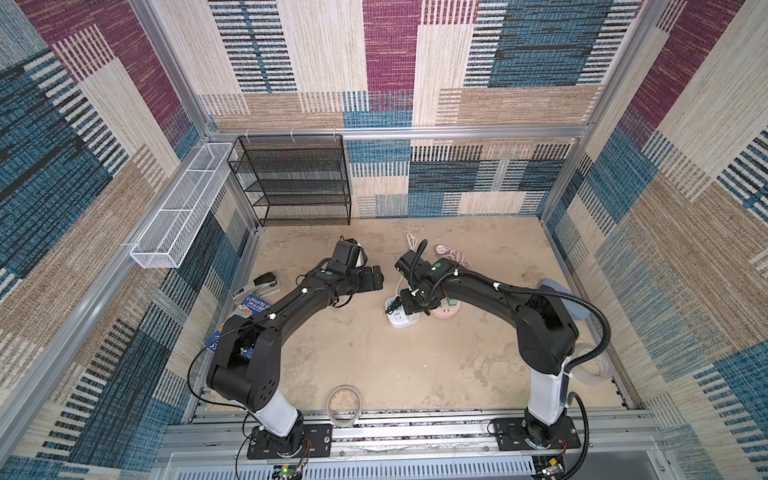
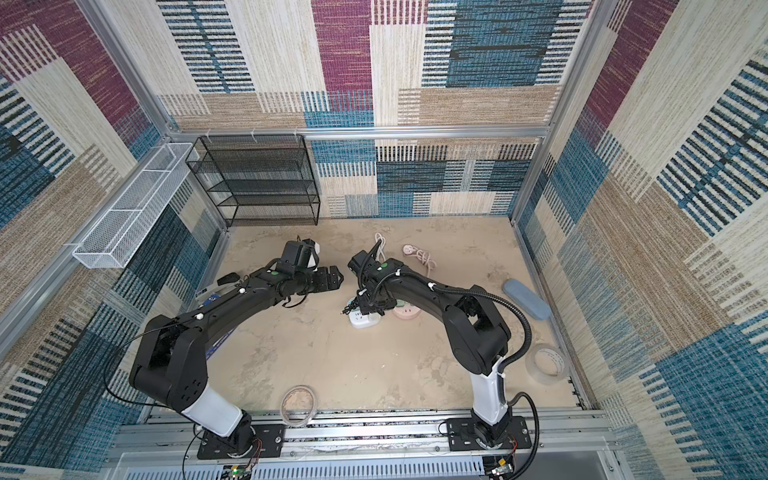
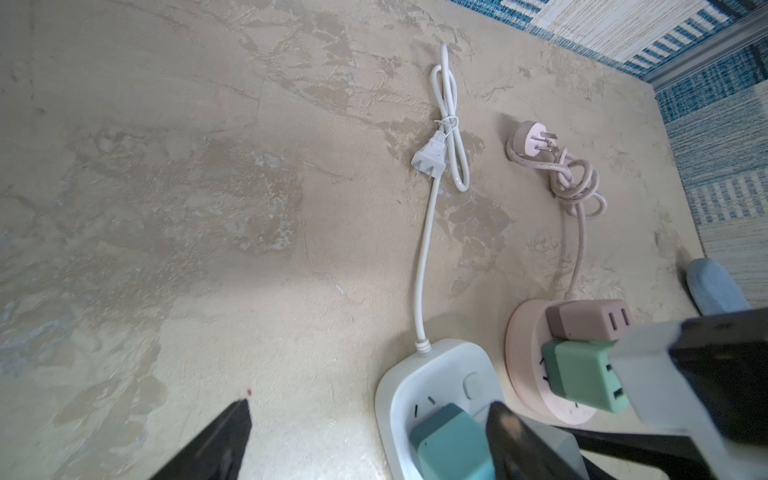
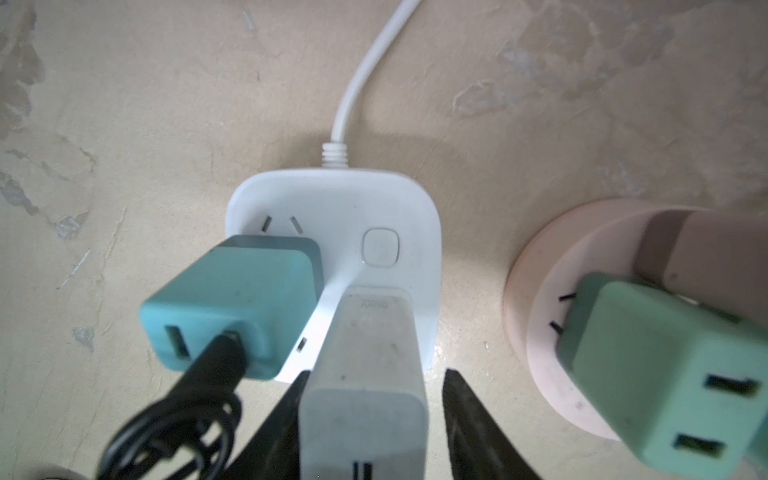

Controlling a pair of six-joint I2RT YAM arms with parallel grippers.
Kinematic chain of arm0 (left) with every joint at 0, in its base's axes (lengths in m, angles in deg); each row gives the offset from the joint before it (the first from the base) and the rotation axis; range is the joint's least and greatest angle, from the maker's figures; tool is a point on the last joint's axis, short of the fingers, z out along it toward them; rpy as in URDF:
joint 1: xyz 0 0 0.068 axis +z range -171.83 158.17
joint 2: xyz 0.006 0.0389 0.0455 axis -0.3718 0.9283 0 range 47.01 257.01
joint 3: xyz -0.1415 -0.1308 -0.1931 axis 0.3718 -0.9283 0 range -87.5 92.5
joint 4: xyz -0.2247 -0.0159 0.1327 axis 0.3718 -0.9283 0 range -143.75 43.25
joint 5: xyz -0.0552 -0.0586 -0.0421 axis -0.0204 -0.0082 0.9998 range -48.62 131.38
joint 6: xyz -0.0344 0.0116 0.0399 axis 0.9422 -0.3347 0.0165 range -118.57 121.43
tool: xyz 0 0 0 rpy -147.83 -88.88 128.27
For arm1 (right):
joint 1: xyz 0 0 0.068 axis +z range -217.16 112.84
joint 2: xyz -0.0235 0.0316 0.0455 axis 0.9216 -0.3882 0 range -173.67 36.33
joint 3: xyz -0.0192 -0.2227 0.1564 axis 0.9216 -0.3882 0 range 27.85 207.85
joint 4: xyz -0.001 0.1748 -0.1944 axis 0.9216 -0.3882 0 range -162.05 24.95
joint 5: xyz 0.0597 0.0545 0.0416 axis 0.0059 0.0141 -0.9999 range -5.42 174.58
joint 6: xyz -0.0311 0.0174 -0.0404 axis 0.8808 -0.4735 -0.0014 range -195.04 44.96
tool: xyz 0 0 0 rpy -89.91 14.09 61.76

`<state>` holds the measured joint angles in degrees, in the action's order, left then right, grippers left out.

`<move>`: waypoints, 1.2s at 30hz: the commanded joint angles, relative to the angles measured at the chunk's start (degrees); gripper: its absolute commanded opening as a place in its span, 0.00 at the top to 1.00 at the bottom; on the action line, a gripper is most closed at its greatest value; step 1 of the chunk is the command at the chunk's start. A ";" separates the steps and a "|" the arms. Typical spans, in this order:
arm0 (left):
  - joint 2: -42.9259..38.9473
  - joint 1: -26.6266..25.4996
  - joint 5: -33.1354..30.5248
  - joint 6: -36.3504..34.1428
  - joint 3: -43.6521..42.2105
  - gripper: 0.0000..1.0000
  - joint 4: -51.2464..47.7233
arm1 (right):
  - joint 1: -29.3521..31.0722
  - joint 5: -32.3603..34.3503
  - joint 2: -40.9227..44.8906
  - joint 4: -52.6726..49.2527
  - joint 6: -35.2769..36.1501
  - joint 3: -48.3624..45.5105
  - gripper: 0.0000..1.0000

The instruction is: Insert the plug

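The right hand (image 4: 378, 374) is seen released, parted astride the white rectangular plug (image 4: 362, 419) with a gap shown on one side, the plug being seated in the white square power strip (image 4: 332, 199) on the beige table (image 4: 124, 124), while the left hand (image 3: 370, 404) is spread wide and empty.

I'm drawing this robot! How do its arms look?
Left arm and right arm are black with white bottoms, a green dot by each wrist. A ribbed black hose follows the right one. Left tool, right tool: black pointed fingers.
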<state>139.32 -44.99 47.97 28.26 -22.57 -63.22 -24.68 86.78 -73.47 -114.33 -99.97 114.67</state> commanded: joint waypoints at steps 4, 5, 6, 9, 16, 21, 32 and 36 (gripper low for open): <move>-3.86 0.40 0.33 -0.90 -2.34 0.07 0.24 | 0.78 2.00 3.54 -1.58 -0.18 3.69 0.50; -4.40 0.40 0.35 -0.89 -2.60 0.07 0.12 | 0.97 2.03 3.30 -1.93 -0.02 4.53 0.50; -4.83 0.40 0.27 -0.92 -2.77 0.07 0.10 | 1.19 1.81 2.80 -2.50 0.66 4.58 0.51; -6.11 0.64 -0.15 -0.70 -3.46 0.07 -0.08 | 1.90 1.01 1.80 -2.77 1.70 7.71 0.54; -7.87 1.45 1.23 0.06 -5.07 0.08 0.74 | 2.30 0.34 -0.74 -2.39 3.10 9.80 0.58; -8.03 1.54 1.41 0.15 -5.77 0.08 1.29 | 2.26 0.61 -4.11 -3.00 4.79 11.28 0.62; -6.91 1.88 2.37 0.44 -6.39 0.08 2.45 | 2.26 0.62 -8.51 -5.25 6.41 15.27 0.67; -6.34 1.89 2.98 0.78 -6.56 0.08 3.11 | 2.26 0.54 -9.72 -6.33 6.95 16.34 0.69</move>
<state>132.68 -43.22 49.65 28.54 -28.98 -62.00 -22.49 86.71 -82.43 -119.18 -93.98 130.30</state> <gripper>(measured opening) 0.919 0.313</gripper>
